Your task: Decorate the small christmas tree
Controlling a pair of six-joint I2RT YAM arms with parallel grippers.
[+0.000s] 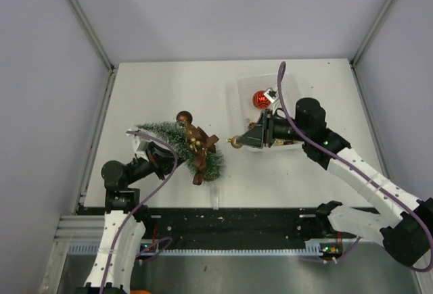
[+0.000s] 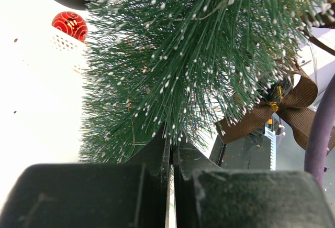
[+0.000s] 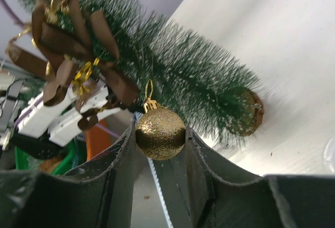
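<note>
The small christmas tree is held sideways in the air left of centre, tip to the left, wooden base to the right. Brown ribbon bows and a dark brown bauble hang on it. My left gripper is shut on the tree's bristles, its fingers pressed together. My right gripper is shut on a gold glitter bauble, held just right of the tree's base with its hanger loop toward the branches.
A clear plastic tray stands at the back right, under my right arm, with a red bauble in it; the bauble also shows in the left wrist view. The black rail runs along the table's near edge.
</note>
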